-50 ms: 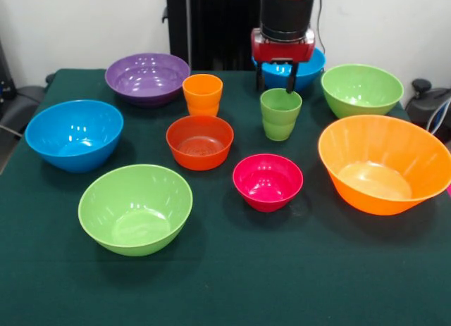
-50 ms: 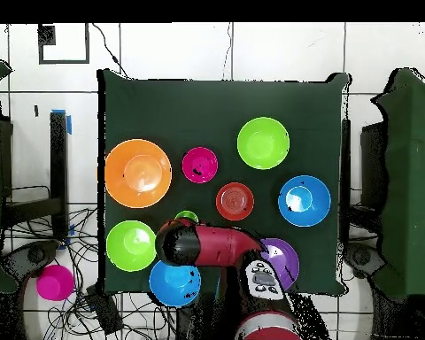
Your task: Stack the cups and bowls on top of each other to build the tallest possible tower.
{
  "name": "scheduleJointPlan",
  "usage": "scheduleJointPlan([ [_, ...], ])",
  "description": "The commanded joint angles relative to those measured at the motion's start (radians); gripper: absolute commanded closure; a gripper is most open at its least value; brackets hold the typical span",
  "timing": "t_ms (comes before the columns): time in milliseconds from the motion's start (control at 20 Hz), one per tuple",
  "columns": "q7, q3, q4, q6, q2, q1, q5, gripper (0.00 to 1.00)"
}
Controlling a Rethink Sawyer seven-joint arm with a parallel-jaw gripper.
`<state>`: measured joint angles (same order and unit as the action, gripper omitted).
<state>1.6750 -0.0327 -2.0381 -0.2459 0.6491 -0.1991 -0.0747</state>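
Light green cup [image 1: 280, 115] upright near the far middle of the table [image 1: 225, 284], ribbed, mouth up. Gripper [image 1: 275, 79] directly above and just behind it, fingers spread apart and holding nothing; one finger [image 1: 291, 78] down at the cup's far rim, contact not determinable.

Orange cup [image 1: 202, 93] to the left of the green one, upright, apart from it. Small red-orange bowl [image 1: 199, 141] just in front of the orange cup. Magenta bowl [image 1: 268, 182] nearer still, in front of the green cup. Each piece standing singly on the cloth, none resting on another.

Outward from there:
- Shallow purple bowl [image 1: 147, 77] far left.
- One blue bowl [image 1: 74, 134] at the left edge.
- Second blue bowl [image 1: 317, 65] far side, partly hidden behind the gripper.
- One light green bowl [image 1: 135, 208] near left.
- Other green bowl [image 1: 361, 89] far right.
- Largest orange bowl [image 1: 384, 164] at right, sitting flat on the table, faintly fluted.

All vessels mouth up, interiors showing only glossy highlights — smooth moulded plastic on a dark green matte cloth.

Overhead view: red and black arm [image 2: 216, 246] lying across the cups, orange cup hidden, green cup reduced to a sliver [image 2: 187, 215]. Same view shows a magenta round object [image 2: 54, 282] off the table on the tiled floor, among cables.
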Motion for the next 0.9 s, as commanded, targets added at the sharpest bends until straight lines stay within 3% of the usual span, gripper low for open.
scheduleJointPlan([
  [50, 0.097, -0.038, 0.012, 0.059, -0.151, 0.017, -0.064, 0.0],
  [250, 0.121, -0.006, 0.023, 0.072, -0.186, 0.031, -0.057, 0.0],
  [900, 0.16, 0.007, -0.003, 0.105, -0.177, 0.044, -0.03, 0.0],
])
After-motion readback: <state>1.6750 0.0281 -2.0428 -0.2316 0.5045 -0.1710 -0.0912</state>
